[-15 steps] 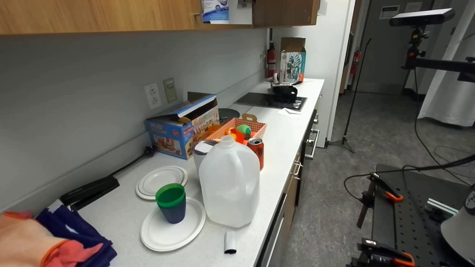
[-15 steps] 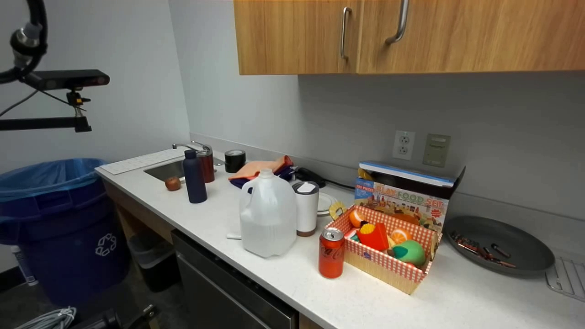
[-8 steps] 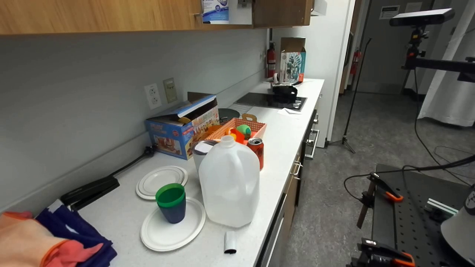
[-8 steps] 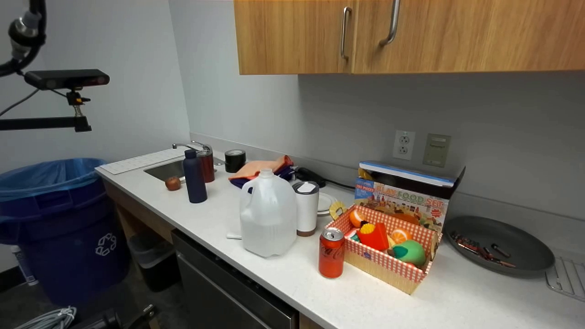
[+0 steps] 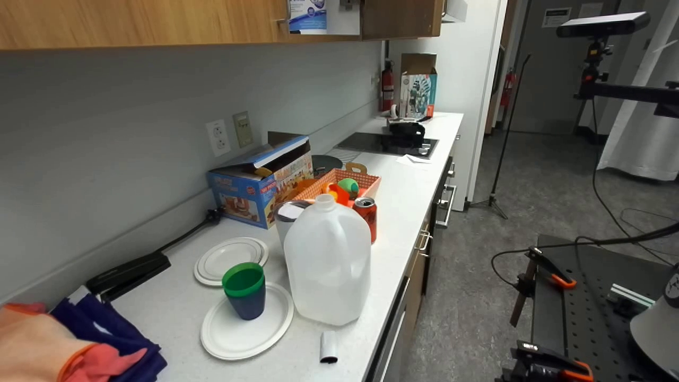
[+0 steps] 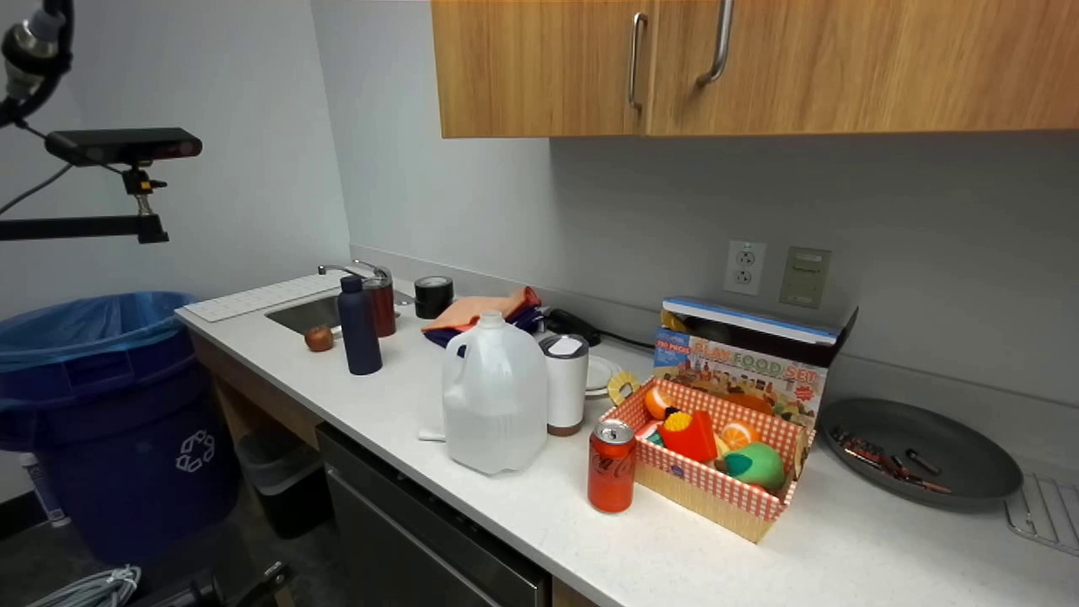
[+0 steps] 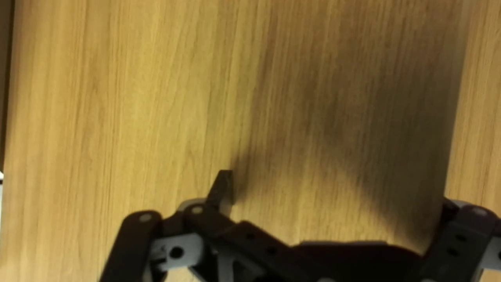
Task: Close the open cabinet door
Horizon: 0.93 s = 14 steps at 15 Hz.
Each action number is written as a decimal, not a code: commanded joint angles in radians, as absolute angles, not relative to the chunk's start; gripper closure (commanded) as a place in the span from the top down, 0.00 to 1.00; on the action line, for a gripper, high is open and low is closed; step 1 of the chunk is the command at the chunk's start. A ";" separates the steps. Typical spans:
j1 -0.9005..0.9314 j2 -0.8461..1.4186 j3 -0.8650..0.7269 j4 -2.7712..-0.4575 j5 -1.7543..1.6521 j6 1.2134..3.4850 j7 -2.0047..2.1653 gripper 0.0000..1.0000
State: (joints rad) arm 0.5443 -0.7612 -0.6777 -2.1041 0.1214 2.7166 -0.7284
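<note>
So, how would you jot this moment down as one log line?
cabinet door: open | blue-and-white package: showing inside | gripper: open, apparently facing cabinet door | contact: unclear | closing: unfinished

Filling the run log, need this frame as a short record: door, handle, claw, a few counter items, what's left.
door: partly open; gap shows in an exterior view
behind door: blue-and-white box
handle: metal, top out of frame, nothing gripping the visible part
claw: open, facing wood grain, likely the door; contact unclear
jug: upright on counter
can: upright by basket
cups: stacked, on plate
left: likely push door fully shut
</note>
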 commanded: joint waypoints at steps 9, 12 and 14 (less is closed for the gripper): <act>0.870 -0.771 -0.814 -1.940 0.263 2.663 -0.781 1.00; 1.017 -0.795 -0.875 -1.872 0.298 2.633 -0.797 1.00; 1.123 -0.816 -0.910 -1.813 0.310 2.612 -0.811 1.00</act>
